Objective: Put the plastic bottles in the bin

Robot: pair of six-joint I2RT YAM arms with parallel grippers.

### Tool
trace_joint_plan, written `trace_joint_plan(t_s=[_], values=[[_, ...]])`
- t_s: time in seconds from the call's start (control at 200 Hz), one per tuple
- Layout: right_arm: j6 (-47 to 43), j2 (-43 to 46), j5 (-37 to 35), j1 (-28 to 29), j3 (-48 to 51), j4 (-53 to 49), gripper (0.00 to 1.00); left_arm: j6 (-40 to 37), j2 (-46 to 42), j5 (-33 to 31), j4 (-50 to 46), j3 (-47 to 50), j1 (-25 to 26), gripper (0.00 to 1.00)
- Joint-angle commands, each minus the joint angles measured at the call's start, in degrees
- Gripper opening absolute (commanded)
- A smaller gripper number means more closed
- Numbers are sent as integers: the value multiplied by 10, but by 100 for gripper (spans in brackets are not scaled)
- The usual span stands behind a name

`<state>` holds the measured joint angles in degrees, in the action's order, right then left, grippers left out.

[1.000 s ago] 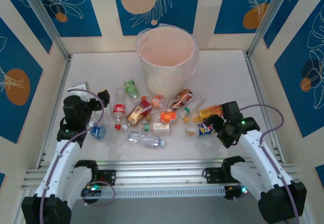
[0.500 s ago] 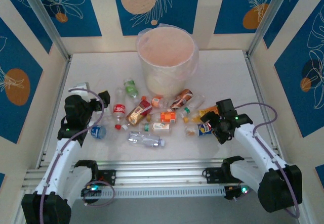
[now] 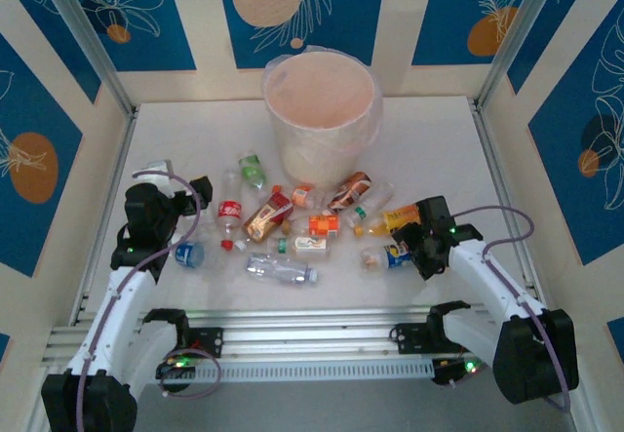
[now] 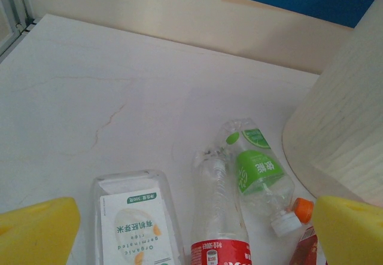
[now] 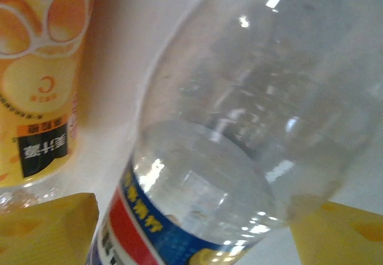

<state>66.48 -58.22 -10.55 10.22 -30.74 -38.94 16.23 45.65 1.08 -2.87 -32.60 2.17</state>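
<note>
Several plastic bottles [image 3: 292, 222] lie scattered on the white table in front of the bin [image 3: 314, 154], a tall cream bucket with a clear liner. My right gripper [image 3: 408, 250] is down at the right end of the pile. Its yellow fingers [image 5: 48, 229] are on either side of a clear bottle with a blue and red label [image 5: 239, 127], which lies on the table [image 3: 388, 255]. My left gripper [image 3: 180, 186] hangs open at the left of the pile. Below it [image 4: 194, 235] lie a red-labelled bottle [image 4: 221, 217], a green-labelled bottle [image 4: 257, 169] and a flat white-labelled bottle [image 4: 134, 223].
An orange-labelled bottle [image 5: 42, 79] lies just behind the blue-and-red-labelled one. A clear bottle [image 3: 278, 269] and a blue-labelled one [image 3: 188, 254] lie nearest the arms. Aluminium posts and patterned walls fence the table; the bin's wall [image 4: 347, 115] rises right of the left gripper.
My right gripper moved left and down onto the blue-labelled bottle and its jaws closed in on it; the bottle shifted slightly right and toward the front. The left arm has barely moved.
</note>
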Motion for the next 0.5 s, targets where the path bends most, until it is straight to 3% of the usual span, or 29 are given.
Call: trace_joint_plan(t_s=[0.0,0.415,0.495], values=[[10,-6,-17,-10,13,10,81,9,-6,2,-15,-5,6,100],[5,-55,-16,-42,37,70,80,14,-5,3,-14,-11,5,100],[3,-73,-13,-43,34,81,75,12,-3,2,-16,-12,5,100]])
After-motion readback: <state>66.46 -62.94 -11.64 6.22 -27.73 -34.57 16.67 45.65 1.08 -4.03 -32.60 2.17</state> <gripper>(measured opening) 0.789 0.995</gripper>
